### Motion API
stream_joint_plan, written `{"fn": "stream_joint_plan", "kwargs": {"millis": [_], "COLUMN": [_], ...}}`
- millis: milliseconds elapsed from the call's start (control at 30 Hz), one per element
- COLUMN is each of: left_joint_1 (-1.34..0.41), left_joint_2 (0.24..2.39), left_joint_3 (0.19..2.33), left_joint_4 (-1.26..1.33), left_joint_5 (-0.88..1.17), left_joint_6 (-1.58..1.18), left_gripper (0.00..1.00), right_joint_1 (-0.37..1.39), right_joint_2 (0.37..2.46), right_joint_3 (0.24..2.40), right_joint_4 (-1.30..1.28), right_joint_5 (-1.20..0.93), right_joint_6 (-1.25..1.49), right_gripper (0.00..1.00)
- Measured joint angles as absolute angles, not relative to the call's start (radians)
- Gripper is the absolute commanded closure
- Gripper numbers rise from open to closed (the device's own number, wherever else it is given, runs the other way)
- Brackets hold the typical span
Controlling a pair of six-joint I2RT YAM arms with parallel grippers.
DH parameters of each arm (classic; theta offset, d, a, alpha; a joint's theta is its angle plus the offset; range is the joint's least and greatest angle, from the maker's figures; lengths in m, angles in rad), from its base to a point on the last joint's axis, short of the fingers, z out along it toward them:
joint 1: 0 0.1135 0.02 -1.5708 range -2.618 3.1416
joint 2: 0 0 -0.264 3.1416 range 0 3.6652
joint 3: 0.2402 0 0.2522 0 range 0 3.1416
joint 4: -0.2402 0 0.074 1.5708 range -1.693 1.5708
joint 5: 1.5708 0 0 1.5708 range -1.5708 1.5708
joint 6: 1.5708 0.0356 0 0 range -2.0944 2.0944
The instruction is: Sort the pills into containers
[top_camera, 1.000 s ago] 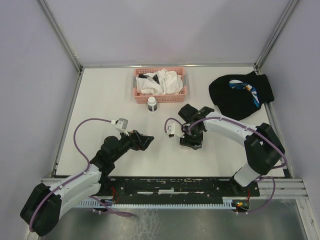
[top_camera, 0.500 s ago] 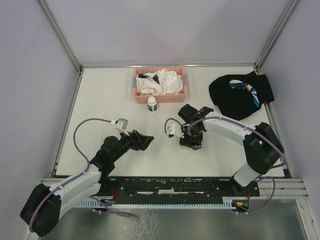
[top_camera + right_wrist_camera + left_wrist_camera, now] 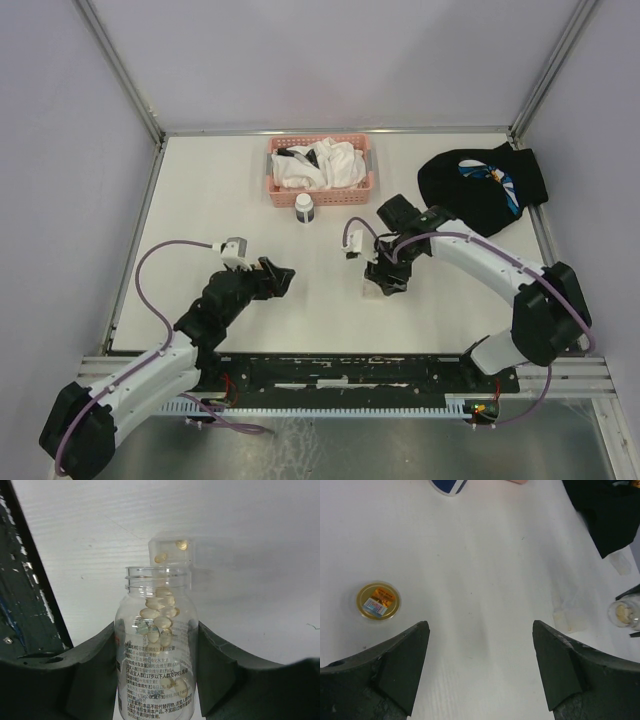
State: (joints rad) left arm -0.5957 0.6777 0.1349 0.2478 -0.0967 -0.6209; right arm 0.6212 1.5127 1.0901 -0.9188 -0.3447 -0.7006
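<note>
My right gripper [image 3: 155,635] is shut on a clear, uncapped pill bottle [image 3: 156,655] with several yellow pills inside. The bottle's mouth lies next to a small clear plastic container [image 3: 171,554] on the table, and two yellow pills sit in it. In the top view the right gripper [image 3: 387,278] is at mid-table; the container is too faint to make out there. My left gripper [image 3: 479,627] is open and empty over bare table, left of the container [image 3: 568,616] and the bottle mouth [image 3: 622,614]. It also shows in the top view [image 3: 277,279].
A gold bottle lid [image 3: 377,601] lies on the table left of the left gripper. A pink basket [image 3: 276,187] with white cloths stands at the back, with a white bottle [image 3: 304,208] in front of it. A black mitten [image 3: 483,190] lies at the back right.
The right arm has risen a little with the bottle. The left arm has drawn back slightly to the left.
</note>
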Motion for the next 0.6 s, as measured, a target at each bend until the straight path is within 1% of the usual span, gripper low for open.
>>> {"fn": "stream_joint_plan", "kwargs": {"millis": [133,200,367,500,600], "left_joint_1": [-0.596,-0.596,-0.596,-0.596,-0.596], "left_joint_2": [0.670,0.678,0.746,0.825,0.874], "left_joint_3": [0.163,0.189,0.277,0.342,0.382], "left_joint_4": [0.159,0.116,0.027,-0.043,-0.092], "left_joint_5": [-0.134,-0.146,-0.182,-0.225,-0.265], "left_joint_6": [-0.622,-0.622,-0.622,-0.620,-0.619], "left_gripper": [0.09,0.07,0.07,0.06,0.06], "right_joint_1": [0.577,0.556,0.536,0.535,0.536], "right_joint_2": [1.413,1.359,1.215,1.121,1.088], "right_joint_3": [1.089,1.087,1.062,1.020,0.983], "right_joint_4": [-0.925,-0.923,-0.864,-0.702,-0.472], "right_joint_5": [-0.467,-0.533,-0.697,-0.853,-0.991], "right_joint_6": [-0.709,-0.712,-0.694,-0.606,-0.443], "right_gripper": [0.94,0.94,0.94,0.92,0.91]}}
